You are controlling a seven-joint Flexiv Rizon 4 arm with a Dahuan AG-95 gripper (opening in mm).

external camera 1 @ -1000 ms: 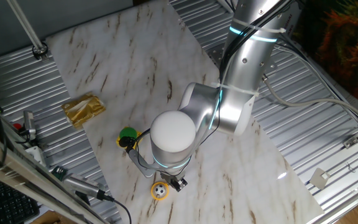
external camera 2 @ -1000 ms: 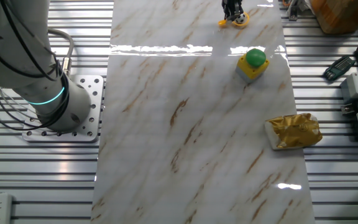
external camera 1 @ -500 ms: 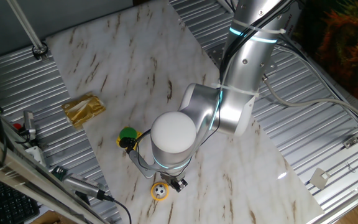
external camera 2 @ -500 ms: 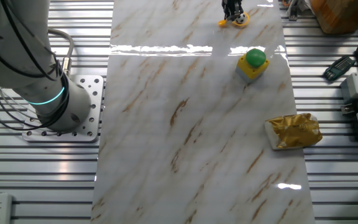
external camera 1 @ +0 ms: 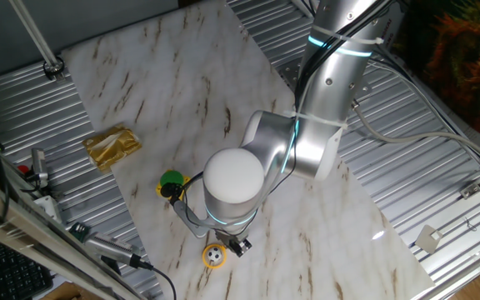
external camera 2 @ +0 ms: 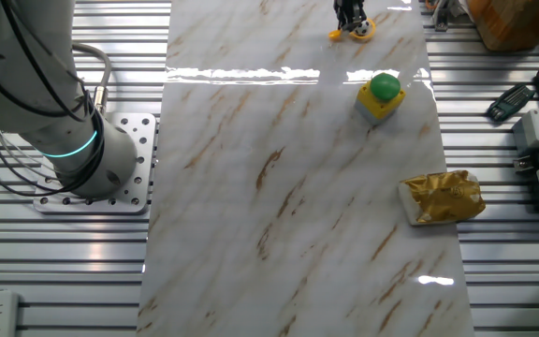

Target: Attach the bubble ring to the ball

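The bubble ring (external camera 1: 206,259) is a small yellow loop lying on the marble board near its front edge. The ball (external camera 1: 215,254), white with dark patches, sits inside the loop. My gripper (external camera 1: 239,246) is just right of the ring, mostly hidden under the arm's round wrist; only dark fingertips show at the ring's side. In the other fixed view the gripper (external camera 2: 349,13) stands at the far edge of the board right over the ring (external camera 2: 360,36). I cannot tell whether the jaws grip the ring's handle.
A yellow box with a green round button (external camera 1: 171,180) (external camera 2: 382,94) stands close behind the gripper. A crumpled gold packet (external camera 1: 112,146) (external camera 2: 441,197) lies further off. Cables and tools (external camera 1: 98,246) sit off the board's left edge.
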